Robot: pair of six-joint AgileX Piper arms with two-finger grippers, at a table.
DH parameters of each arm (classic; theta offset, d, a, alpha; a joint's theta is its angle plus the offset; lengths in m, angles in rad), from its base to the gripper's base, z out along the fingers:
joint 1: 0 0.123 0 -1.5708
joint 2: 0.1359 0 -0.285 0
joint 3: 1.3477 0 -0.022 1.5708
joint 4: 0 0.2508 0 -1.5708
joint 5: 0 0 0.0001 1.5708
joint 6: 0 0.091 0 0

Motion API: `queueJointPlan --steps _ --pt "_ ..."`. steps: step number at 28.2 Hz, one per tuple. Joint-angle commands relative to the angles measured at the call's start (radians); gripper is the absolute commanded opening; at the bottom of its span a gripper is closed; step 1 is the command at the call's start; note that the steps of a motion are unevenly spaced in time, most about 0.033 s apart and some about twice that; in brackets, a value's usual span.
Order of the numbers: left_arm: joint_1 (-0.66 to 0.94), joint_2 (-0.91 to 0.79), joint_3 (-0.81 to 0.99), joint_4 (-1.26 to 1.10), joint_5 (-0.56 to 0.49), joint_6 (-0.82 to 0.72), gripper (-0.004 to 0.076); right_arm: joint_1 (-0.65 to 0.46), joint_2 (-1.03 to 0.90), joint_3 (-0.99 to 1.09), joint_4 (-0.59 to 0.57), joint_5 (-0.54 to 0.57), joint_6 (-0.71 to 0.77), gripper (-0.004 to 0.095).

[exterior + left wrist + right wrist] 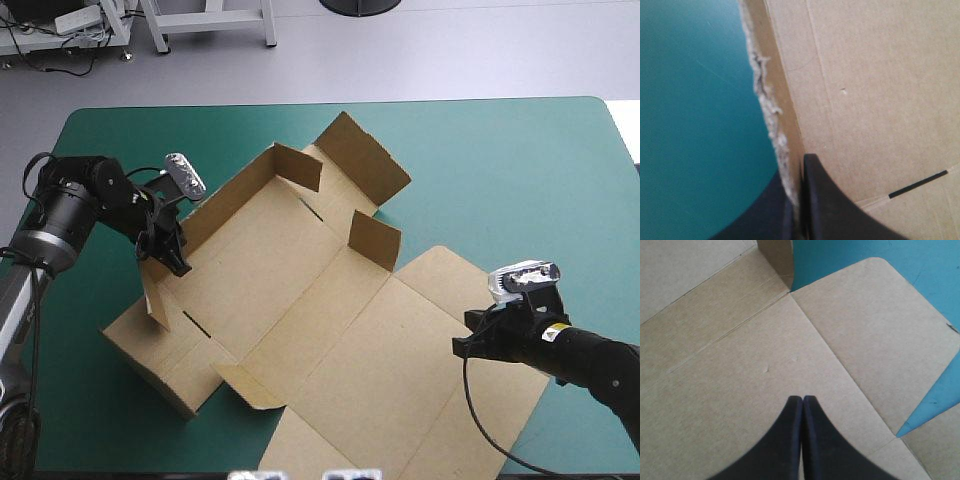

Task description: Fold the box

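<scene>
Box [300,300] lies open on the desk [500,170], around the middle of the teal-green cover and skewed to the desk's edges. Brown board, mostly flat. Far wall [255,180] is raised, and a short flap [375,240] stands upright mid-sheet. Lid panel [430,330] lies flat toward the near right.

Left tool [168,258] is at the box's left side. Its black fingers are all but closed, pinching the ragged cut edge of an upright side flap [155,298], with the board sandwiched between them in the left wrist view.

Right tool [465,347] is over the lid panel's right part, fingers pressed together to one point and gripping nothing. The tips are held above the board.
</scene>
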Motion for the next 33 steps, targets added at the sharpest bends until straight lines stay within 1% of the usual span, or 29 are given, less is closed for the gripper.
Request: queueJointPlan --steps 1,7,12,17,21,24,26,28,29,33 --pt "-0.051 -0.044 -0.062 0.092 -0.147 0.038 -0.0005 0.002 0.0 -0.034 0.019 -0.036 0.003 -0.0024" --pt "-0.099 -0.044 -0.069 0.207 -0.321 0.038 -0.0005 0.002 0.0 -0.034 0.023 -0.022 0.003 -0.0024" --pt "-0.139 -0.044 -0.069 0.224 -0.313 0.041 -0.0005 0.002 0.0 -0.034 0.023 -0.011 0.003 -0.0024" --pt "-0.221 -0.048 -0.069 0.327 -0.347 0.034 -0.0006 0.002 0.0 -0.034 0.023 0.006 0.003 -0.0024" --pt "-0.307 -0.054 -0.067 0.342 -0.318 0.036 -0.0006 0.002 0.0 -0.034 0.023 0.013 0.003 -0.0024" --pt "-0.358 -0.098 -0.047 0.364 -0.314 0.038 -0.0006 0.002 0.0 -0.034 0.023 0.03 0.003 -0.0024" --pt "-0.377 -0.137 -0.021 0.388 -0.321 0.033 -0.0005 0.002 0.0 -0.034 0.023 0.032 0.003 -0.0024" --pt "-0.378 -0.198 0.038 0.39 -0.354 0.033 -0.0005 0.002 0.0 -0.034 0.026 0.028 0.003 -0.0024" --pt "-0.378 -0.237 0.099 0.39 -0.397 0.033 -0.0005 0.002 0.0 -0.034 0.031 0.028 0.003 -0.0023" --pt "-0.378 -0.297 0.238 0.405 -0.512 0.033 -0.0005 0.002 0.0 -0.034 0.039 0.027 0.003 -0.0024"
